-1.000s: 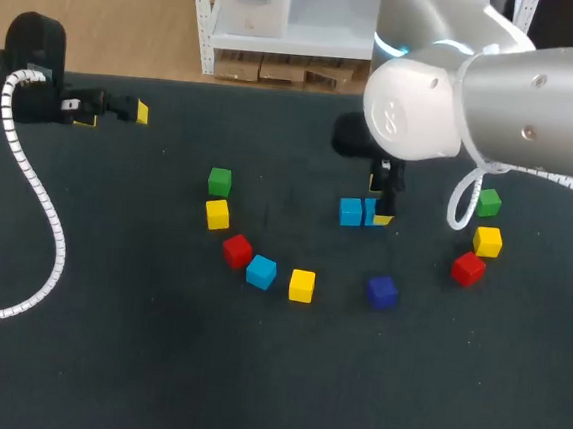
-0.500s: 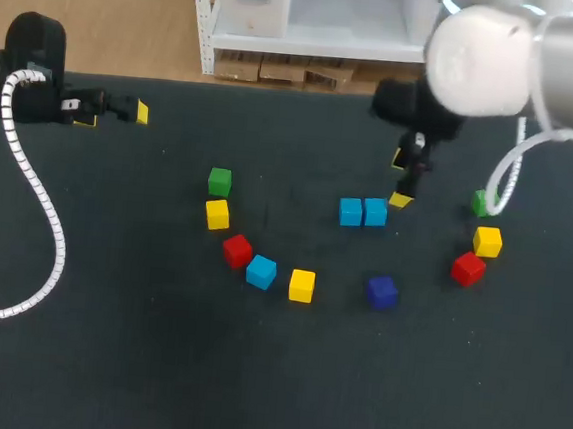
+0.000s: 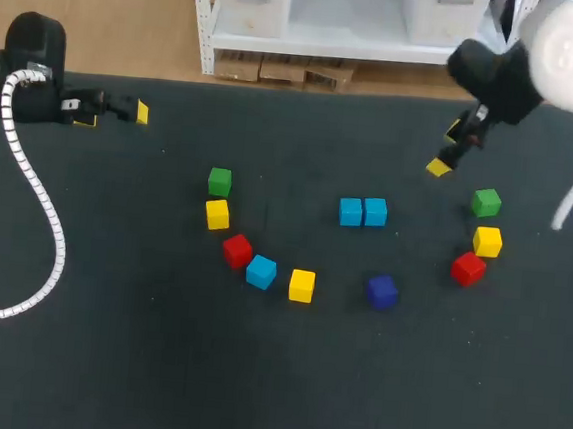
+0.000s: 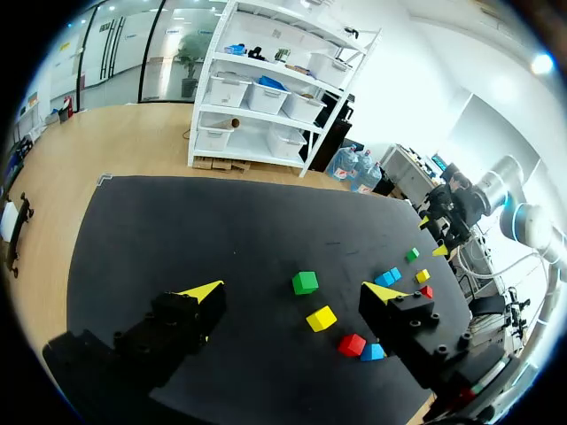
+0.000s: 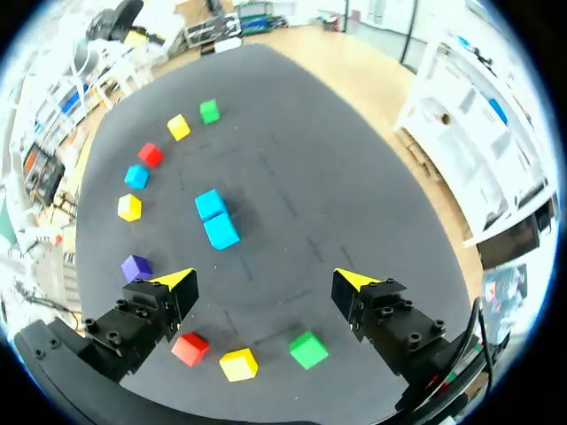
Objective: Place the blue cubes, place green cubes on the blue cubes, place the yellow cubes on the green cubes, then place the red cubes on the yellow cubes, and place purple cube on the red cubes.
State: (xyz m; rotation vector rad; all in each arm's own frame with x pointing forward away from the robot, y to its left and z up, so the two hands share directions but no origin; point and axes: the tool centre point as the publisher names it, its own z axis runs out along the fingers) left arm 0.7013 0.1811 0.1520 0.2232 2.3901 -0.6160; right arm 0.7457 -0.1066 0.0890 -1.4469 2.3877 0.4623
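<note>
The right gripper (image 5: 264,282) hangs above the table, fingers spread and empty; the left gripper (image 4: 292,294) is likewise spread and holds nothing. Two blue cubes (image 5: 215,218) lie touching ahead of the right gripper, so the base is judged partly laid. A third blue cube (image 3: 260,270) sits apart, a green cube (image 5: 307,349) lies under the right gripper, and all stacking remains. In the head view one right fingertip is hard to make out.

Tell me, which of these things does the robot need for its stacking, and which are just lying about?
For the job: three blue cubes, two green cubes, three yellow cubes, two red cubes, one purple cube.
Lying about: only the left arm's white cable, draped over the table.
</note>
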